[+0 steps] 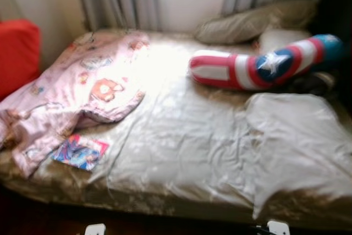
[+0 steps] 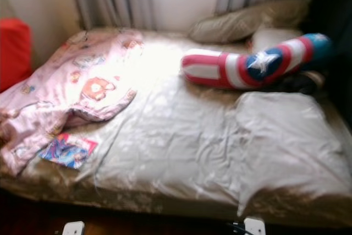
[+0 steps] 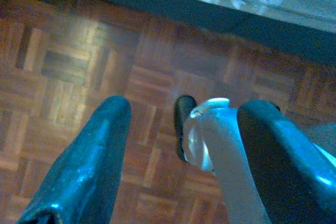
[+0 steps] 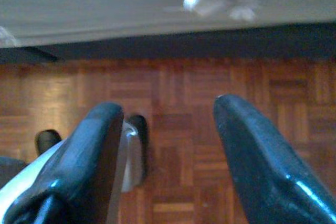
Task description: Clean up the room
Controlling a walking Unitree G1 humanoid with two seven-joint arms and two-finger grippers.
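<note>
Over parquet floor (image 4: 178,129) by bed (image 1: 181,152): L gripper (image 3: 184,145), R gripper (image 4: 168,145) hang down, jaws apart.

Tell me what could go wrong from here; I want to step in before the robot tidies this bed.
The booklet lies beside the pink blanket's edge near the bed's front; pulling the blanket may drag it onto the floor. The pictures are blurred, so a reach now may miss. Both grippers, left and right, hang open low over the floor by the bed frame; raising them straight up could catch the sheet.
</note>
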